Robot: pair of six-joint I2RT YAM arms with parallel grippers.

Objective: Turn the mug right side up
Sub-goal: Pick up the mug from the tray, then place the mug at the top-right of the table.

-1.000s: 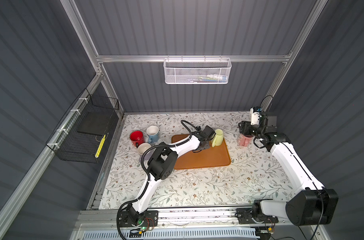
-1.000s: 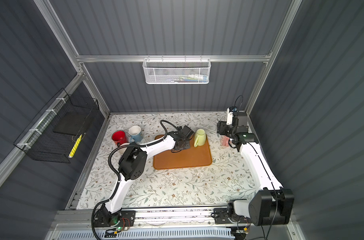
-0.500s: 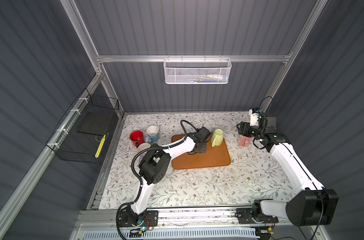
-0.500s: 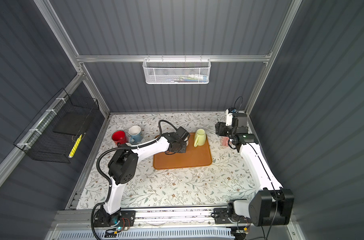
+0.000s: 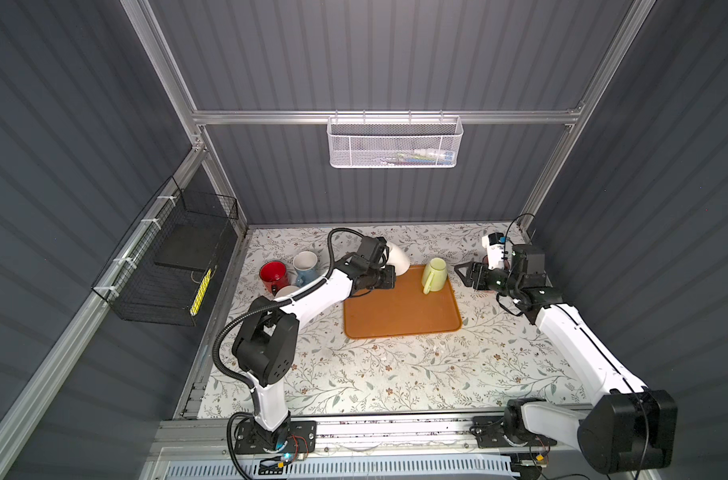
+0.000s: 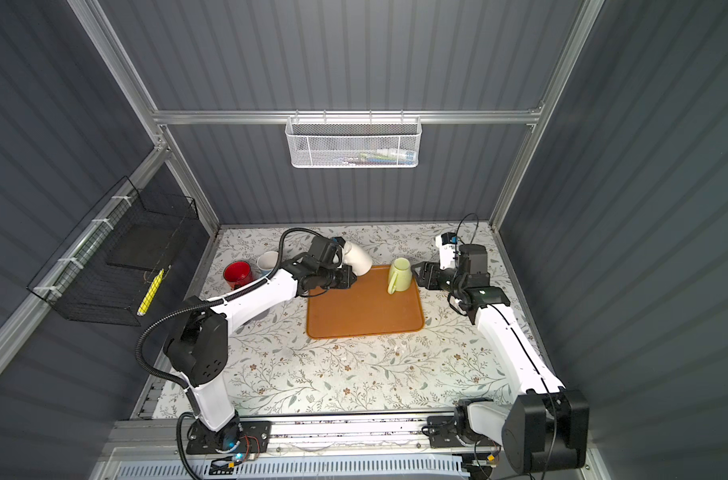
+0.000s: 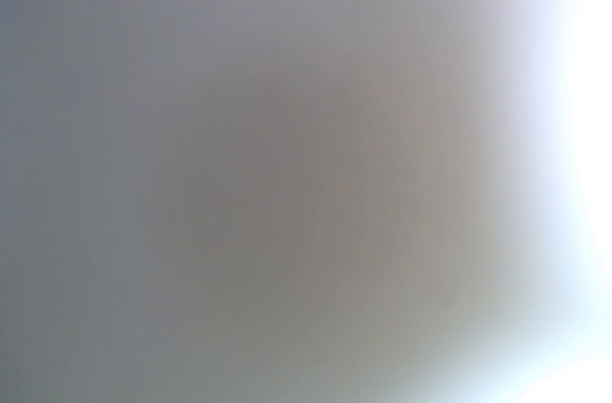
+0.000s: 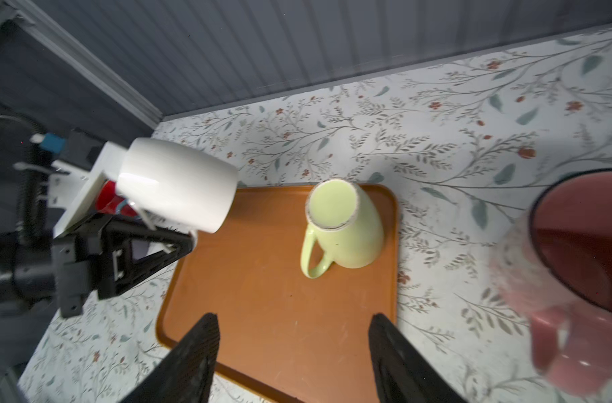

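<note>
Your left pincer [image 5: 389, 272] is clamped on the white mug [image 5: 397, 259], held tilted on its side by a back corner of the orange tray [image 5: 399, 316], so it looks partway turned. Uprighting it and setting it down remain. Your right pincer [image 8: 294, 317] hangs open.

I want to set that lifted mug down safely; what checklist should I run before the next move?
1. Grip of left hand on white mug: ok, shut, mug lifted.
2. White mug upright: not ok, held roughly sideways.
3. Bare tray to land on: ok.
4. Is right hand open and empty: ok.
5. Is green mug apart from both hands: ok; it stands upside down on the tray.
6. Left wrist view usable: not ok, wholly blurred.
</note>
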